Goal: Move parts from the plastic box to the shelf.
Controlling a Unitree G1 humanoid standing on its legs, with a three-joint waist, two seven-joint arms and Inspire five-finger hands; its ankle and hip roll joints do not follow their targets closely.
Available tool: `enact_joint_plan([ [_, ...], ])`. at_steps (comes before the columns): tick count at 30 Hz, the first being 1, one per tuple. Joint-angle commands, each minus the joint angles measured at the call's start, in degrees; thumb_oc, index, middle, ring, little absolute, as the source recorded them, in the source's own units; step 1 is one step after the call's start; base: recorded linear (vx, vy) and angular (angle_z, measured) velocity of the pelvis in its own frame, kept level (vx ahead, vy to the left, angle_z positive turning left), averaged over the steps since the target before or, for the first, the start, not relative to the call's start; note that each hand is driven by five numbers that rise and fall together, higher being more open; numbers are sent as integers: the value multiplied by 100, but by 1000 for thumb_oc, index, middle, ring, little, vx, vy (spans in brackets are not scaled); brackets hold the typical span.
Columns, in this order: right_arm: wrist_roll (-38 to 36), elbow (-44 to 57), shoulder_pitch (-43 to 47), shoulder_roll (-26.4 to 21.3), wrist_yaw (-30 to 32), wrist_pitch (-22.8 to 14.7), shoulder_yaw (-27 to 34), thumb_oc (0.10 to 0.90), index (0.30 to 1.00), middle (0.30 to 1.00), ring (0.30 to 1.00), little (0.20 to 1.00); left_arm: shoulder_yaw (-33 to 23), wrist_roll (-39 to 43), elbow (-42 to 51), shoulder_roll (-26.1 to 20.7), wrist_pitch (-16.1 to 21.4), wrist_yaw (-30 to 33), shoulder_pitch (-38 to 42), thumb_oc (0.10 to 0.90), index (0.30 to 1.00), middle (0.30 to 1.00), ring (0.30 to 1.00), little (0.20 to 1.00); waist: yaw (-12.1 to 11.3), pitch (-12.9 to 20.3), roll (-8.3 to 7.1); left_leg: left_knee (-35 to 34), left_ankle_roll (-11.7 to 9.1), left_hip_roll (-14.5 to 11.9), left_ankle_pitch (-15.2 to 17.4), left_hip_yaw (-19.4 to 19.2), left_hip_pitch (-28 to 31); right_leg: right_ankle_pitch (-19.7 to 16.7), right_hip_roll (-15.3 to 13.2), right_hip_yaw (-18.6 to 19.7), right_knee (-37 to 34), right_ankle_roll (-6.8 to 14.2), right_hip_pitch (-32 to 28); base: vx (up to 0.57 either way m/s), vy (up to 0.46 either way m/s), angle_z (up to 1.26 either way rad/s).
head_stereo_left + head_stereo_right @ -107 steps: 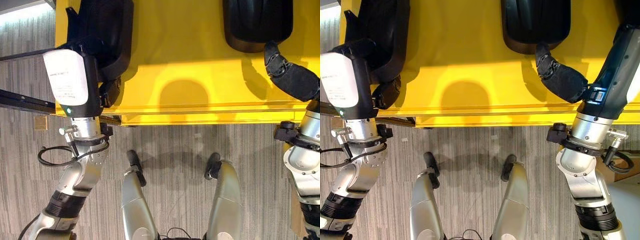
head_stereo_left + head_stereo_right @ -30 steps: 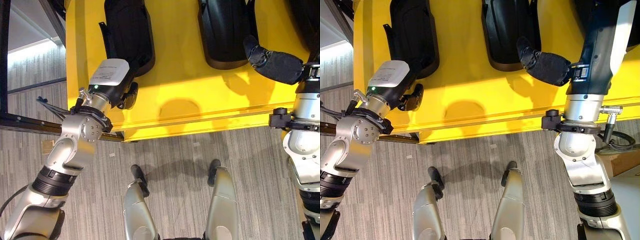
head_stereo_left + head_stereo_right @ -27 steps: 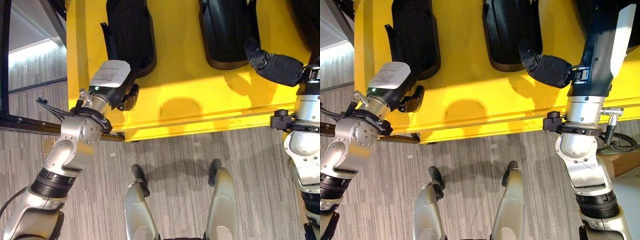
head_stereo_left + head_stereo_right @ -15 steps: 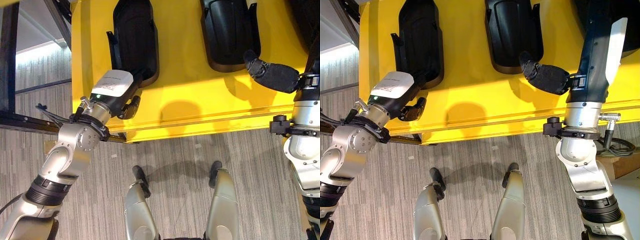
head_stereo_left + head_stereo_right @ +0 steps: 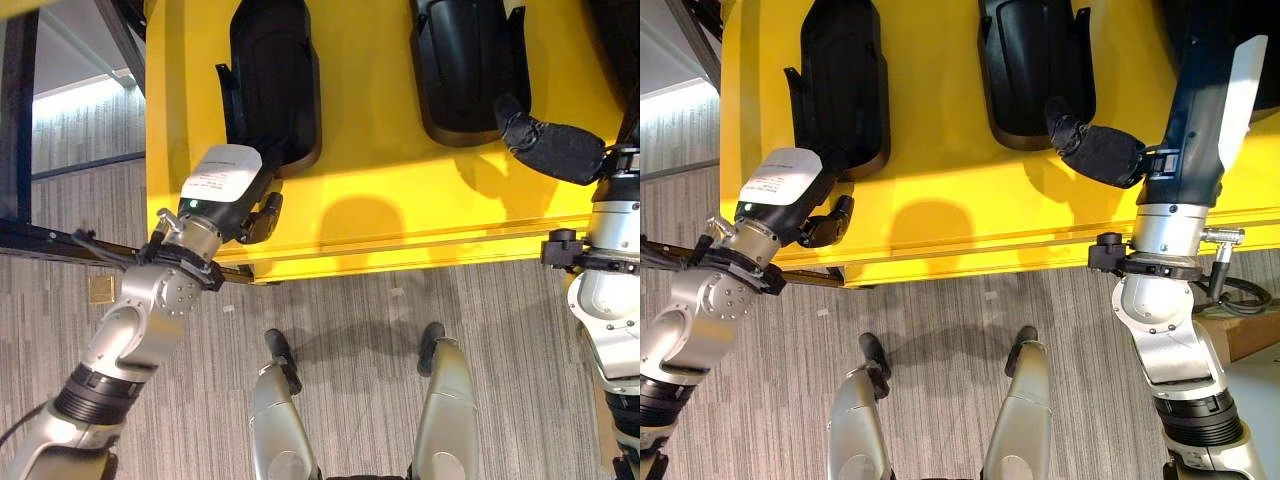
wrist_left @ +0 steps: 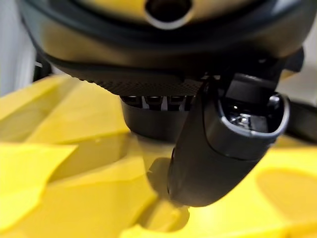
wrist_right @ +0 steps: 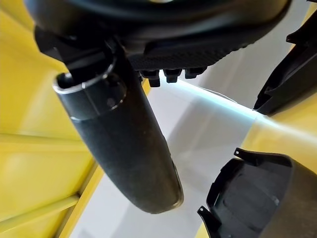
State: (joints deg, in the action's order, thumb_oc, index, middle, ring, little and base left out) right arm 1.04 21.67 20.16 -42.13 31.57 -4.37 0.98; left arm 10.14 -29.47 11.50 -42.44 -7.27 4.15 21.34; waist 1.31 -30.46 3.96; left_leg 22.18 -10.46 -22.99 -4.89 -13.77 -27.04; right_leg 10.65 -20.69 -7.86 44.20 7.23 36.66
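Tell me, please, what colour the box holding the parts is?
Bright yellow box, best in the left eye view.

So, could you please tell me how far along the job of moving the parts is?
Done: nothing I can confirm. Two black moulded plastic parts, one on the left and one further right, lie on the yellow surface. In hand: the left hand sits at the left part's near end and the right hand at the other's, neither visibly holding one. Left: grasping and carrying, it seems.

left hand (image 5: pixel 258 217) fingers open, empty, right hand (image 5: pixel 1098 150) relaxed
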Motion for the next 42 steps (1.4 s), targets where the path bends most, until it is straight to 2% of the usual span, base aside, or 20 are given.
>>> enact_joint_plan([
  [1, 498, 582, 537, 154, 430, -363, 587, 900, 1000, 1000, 1000, 1000, -603, 210, 273, -252, 335, 1701, 240, 900, 1000, 1000, 1000, 1000, 7, 104, -266, 462, 25, -137, 724, 242, 15, -51, -66, -45, -462, 190, -494, 16, -37, 7],
  [3, 621, 560, 531, 263, 481, -333, 547, 900, 1000, 1000, 1000, 1000, -783, 232, 233, -104, 683, 2418, 305, 900, 1000, 1000, 1000, 1000, -14, 150, -315, 489, 7, -115, 759, 259, 9, 24, -44, -62, -394, 177, -508, 31, -37, 4],
  [9, 751, 529, 631, 404, 562, -225, 422, 900, 1000, 1000, 1000, 1000, -924, 219, 242, 131, 1050, 3210, 525, 900, 1000, 1000, 1000, 1000, -11, 199, -384, 466, 4, -94, 721, 279, -16, -12, 10, -61, -421, 137, -491, 6, -21, 4],
  [10, 783, 528, 649, 442, 553, -211, 405, 900, 1000, 1000, 1000, 1000, -955, 203, 259, 194, 1208, 3426, 568, 900, 1000, 1000, 1000, 1000, 0, 196, -404, 491, 0, -91, 751, 280, -13, 3, 11, -48, -413, 139, -494, 4, -9, 4],
  [17, 923, 609, 713, 578, 606, -83, 257, 900, 1000, 1000, 1000, 1000, -1051, -151, 493, 457, 1565, 4197, 697, 900, 1000, 1000, 1000, 1000, 47, 219, -455, 474, -28, -100, 767, 247, 6, -35, 63, 11, -506, 138, -503, 0, 0, 0],
  [23, 1064, 673, 674, 664, 763, -135, 207, 900, 1000, 1000, 1000, 1000, -1008, -131, 656, 589, 1691, 4233, 689, 900, 1000, 1000, 1000, 1000, 86, 218, -463, 462, -29, -104, 772, 194, 40, -35, 109, 49, -537, 143, -534, 0, 0, 0],
  [28, 1332, 757, 483, 721, 1307, -477, 291, 900, 1000, 1000, 1000, 1000, -1029, -15, 818, 678, 1889, 4172, 377, 900, 1000, 1000, 1000, 1000, 77, 241, -446, 408, -21, -108, 757, 145, 130, -34, 134, 25, -589, 143, -619, 0, 0, 0],
  [30, 1541, 767, 76, 687, 1896, -822, 626, 900, 1000, 1000, 1000, 1000, -1174, 190, 854, 708, 2227, 4038, -249, 900, 1000, 1000, 1000, 1000, 64, 367, -404, 241, -14, -117, 724, 45, 367, -70, 141, -48, -767, 151, -835, 48, 21, 0],
  [32, 1583, 748, -41, 665, 1988, -889, 720, 900, 1000, 1000, 1000, 1000, -1228, 242, 841, 687, 2319, 3976, -422, 900, 1000, 1000, 1000, 1000, 56, 409, -388, 181, -10, -119, 711, 13, 451, -80, 138, -67, -833, 152, -913, 53, 18, -1],
  [36, 1552, 723, -805, 555, 2330, -1235, 1294, 900, 1000, 1000, 1000, 1000, -1661, 905, 970, 642, 3003, 3412, -1589, 900, 1000, 1000, 1000, 1000, -23, 653, -353, -254, -20, -167, 607, -159, 966, -163, 71, -235, -1310, 204, -1428, 103, 5, -2],
  [37, 1522, 744, -1100, 567, 2371, -1359, 1452, 900, 1000, 1000, 1000, 1000, -1835, 1144, 1061, 653, 3155, 3219, -2036, 900, 1000, 1000, 1000, 1000, -71, 771, -345, -474, -12, -188, 495, -210, 1139, -265, 67, -305, -1546, 210, -1607, 118, -4, 3],
  [40, 1457, 740, -1559, 600, 2442, -1524, 1669, 900, 1000, 1000, 1000, 1000, -2148, 1799, 1115, 654, 3308, 2682, -2759, 900, 1000, 1000, 1000, 1000, -149, 1047, -357, -925, -30, -203, 331, -333, 1577, -433, 40, -445, -2050, 260, -2065, 115, 5, 0],
  [42, 1401, 715, -1679, 616, 2410, -1552, 1721, 900, 1000, 1000, 1000, 1000, -2212, 2152, 1118, 658, 3374, 2371, -2974, 900, 1000, 1000, 1000, 1000, -186, 1188, -369, -1134, -38, -207, 247, -383, 1774, -512, 7, -524, -2291, 280, -2295, 119, 11, 0],
])
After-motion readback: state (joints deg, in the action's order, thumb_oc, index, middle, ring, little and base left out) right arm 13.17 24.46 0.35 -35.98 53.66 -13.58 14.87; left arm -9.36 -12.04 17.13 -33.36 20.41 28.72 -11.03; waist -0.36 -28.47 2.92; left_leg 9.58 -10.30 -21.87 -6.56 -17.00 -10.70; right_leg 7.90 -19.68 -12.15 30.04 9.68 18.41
